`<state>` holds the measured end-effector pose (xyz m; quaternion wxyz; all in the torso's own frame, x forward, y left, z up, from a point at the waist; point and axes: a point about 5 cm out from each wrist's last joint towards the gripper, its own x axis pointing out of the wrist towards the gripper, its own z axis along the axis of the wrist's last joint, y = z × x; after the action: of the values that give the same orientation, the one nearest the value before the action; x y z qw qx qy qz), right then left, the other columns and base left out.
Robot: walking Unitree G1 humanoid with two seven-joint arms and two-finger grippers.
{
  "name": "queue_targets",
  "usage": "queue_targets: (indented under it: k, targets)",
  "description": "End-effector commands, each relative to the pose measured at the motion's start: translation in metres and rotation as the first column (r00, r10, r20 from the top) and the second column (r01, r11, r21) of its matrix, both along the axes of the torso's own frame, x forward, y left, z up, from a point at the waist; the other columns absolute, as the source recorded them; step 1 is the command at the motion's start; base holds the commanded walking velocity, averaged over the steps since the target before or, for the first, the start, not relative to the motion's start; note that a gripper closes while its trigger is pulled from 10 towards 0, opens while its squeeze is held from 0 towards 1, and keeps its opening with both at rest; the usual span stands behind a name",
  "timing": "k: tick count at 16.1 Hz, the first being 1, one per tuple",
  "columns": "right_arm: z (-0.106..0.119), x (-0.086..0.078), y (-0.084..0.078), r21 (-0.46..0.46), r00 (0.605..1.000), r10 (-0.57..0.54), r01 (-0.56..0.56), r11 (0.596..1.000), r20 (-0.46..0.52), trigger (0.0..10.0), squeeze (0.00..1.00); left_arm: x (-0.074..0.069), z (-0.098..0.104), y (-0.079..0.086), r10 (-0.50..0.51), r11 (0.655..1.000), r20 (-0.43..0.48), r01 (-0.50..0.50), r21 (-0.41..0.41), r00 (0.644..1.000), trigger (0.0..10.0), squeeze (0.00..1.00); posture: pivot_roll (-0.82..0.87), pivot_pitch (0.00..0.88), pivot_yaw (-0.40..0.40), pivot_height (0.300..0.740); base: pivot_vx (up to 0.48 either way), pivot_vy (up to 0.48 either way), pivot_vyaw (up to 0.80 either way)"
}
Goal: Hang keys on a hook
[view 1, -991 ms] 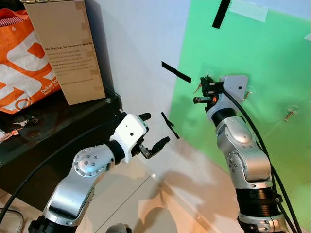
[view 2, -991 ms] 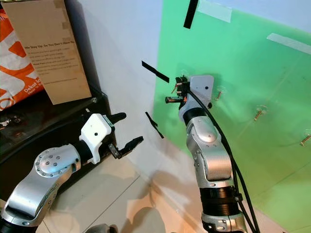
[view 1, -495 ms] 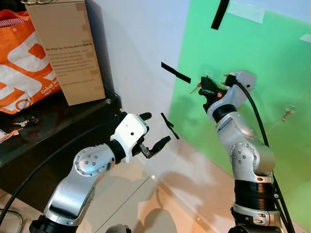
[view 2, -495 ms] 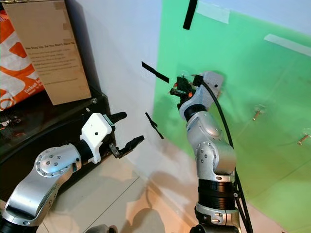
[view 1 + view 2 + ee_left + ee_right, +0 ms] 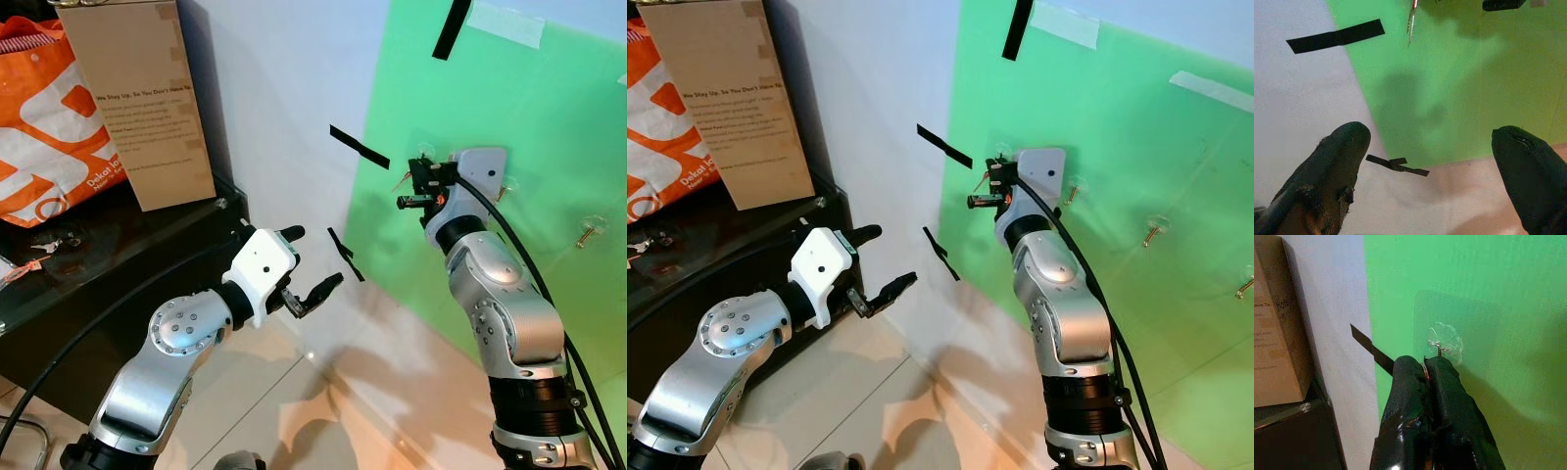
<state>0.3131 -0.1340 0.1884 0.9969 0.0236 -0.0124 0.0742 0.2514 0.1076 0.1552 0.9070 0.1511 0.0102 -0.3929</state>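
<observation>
My right gripper (image 5: pixel 413 186) is raised against the green board (image 5: pixel 549 117), its tips right below a clear suction hook (image 5: pixel 1444 343). Its fingers (image 5: pixel 1410 382) are shut, with a thin metal ring pinched between the tips. A small key (image 5: pixel 399 179) dangles beside the gripper, also seen as a thin key (image 5: pixel 1412 19) against the green. Whether the ring sits on the hook I cannot tell. My left gripper (image 5: pixel 310 264) is held low in front of the white wall, open, with nothing between its fingers (image 5: pixel 1342 161).
More hooks (image 5: pixel 586 232) (image 5: pixel 1153 233) stick out of the green board to the right. Black tape strips (image 5: pixel 359 147) mark the wall. On the left, a black cabinet (image 5: pixel 118 264) carries a cardboard box (image 5: pixel 137 98), an orange bag (image 5: pixel 44 127) and loose keys (image 5: pixel 44 245).
Half a second ago the right wrist was twisted with the gripper tilted at the hook; it has turned back and sits level again. The left arm has not moved.
</observation>
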Motion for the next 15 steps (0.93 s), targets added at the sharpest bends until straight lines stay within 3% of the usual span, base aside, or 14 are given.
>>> queue_targets:
  k: [1, 3, 5, 6, 8, 10, 15]
  targets:
    - [-0.026, -0.001, -0.005, -0.024, 0.992, -0.034, 0.031, 0.999, -0.12, 10.0, 0.0, 0.0, 0.002, -0.001, -0.01, 1.0, 0.012, 0.01, 0.012, 1.0, 10.0, 0.0, 0.06, 0.022, -0.026, 0.74, 0.0, 0.0, 0.0]
    - [-0.022, 0.002, -0.004, -0.008, 0.994, -0.042, 0.041, 0.999, -0.098, 10.0, 0.0, -0.001, 0.004, -0.001, -0.014, 1.0, 0.015, 0.013, 0.012, 1.0, 10.0, 0.0, 0.06, 0.019, -0.027, 0.74, 0.0, 0.0, 0.0]
    - [-0.008, 0.003, -0.002, 0.011, 1.0, -0.012, 0.012, 1.0, -0.006, 10.0, 0.0, -0.001, 0.005, -0.001, -0.011, 1.0, 0.022, 0.011, 0.012, 1.0, 10.0, 0.0, 0.07, 0.016, -0.027, 0.74, 0.0, 0.0, 0.0]
    - [-0.004, 0.002, -0.001, -0.013, 0.999, 0.019, -0.018, 1.0, 0.029, 10.0, 0.0, -0.001, 0.006, -0.002, -0.009, 1.0, 0.026, 0.009, 0.012, 1.0, 10.0, 0.0, 0.07, 0.014, -0.027, 0.74, 0.0, 0.0, 0.0]
    - [-0.002, 0.0, 0.004, -0.175, 0.993, 0.102, -0.089, 0.98, 0.067, 10.0, 0.0, 0.0, 0.006, -0.002, -0.008, 1.0, 0.029, 0.008, 0.013, 1.0, 10.0, 0.0, 0.06, 0.015, -0.027, 0.74, 0.0, 0.0, 0.0]
    - [0.003, 0.0, 0.001, -0.263, 0.986, 0.108, -0.072, 0.962, 0.124, 10.0, 0.0, 0.0, 0.007, -0.002, -0.007, 1.0, 0.033, 0.006, 0.014, 0.999, 10.0, 0.0, 0.06, 0.015, -0.027, 0.74, 0.0, 0.0, 0.0]
    - [0.011, -0.001, -0.004, -0.335, 0.972, 0.134, -0.063, 0.94, 0.195, 10.0, 0.0, 0.0, 0.007, -0.002, -0.004, 1.0, 0.037, 0.003, 0.018, 0.999, 10.0, 0.0, 0.06, 0.021, -0.028, 0.74, 0.0, 0.0, 0.0]
